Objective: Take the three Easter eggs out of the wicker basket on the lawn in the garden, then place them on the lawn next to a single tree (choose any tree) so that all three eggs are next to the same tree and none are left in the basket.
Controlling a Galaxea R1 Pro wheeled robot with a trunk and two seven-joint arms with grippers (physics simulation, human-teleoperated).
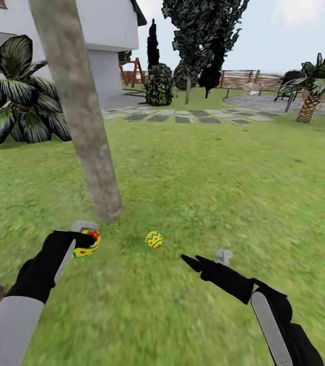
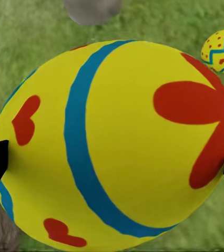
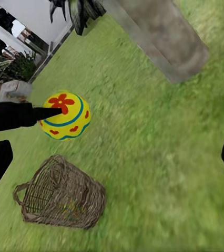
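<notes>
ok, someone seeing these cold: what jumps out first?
The flower-painted Easter egg clamped in the left end effector, held just above the lawn near the foot of the thick grey-brown tree trunk. A second, zigzag-banded egg already lies on the grass close by, right of the trunk's base. The right end effector is open and empty, and the wicker basket stands upright on the grass.

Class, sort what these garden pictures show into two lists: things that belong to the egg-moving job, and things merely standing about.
Job: yellow flower-painted egg in left pincer; yellow zigzag egg; tan wicker basket; grey-brown tree trunk; green lawn.

Standing about: scaly-trunked palm; grey paving stones; white house.
</notes>
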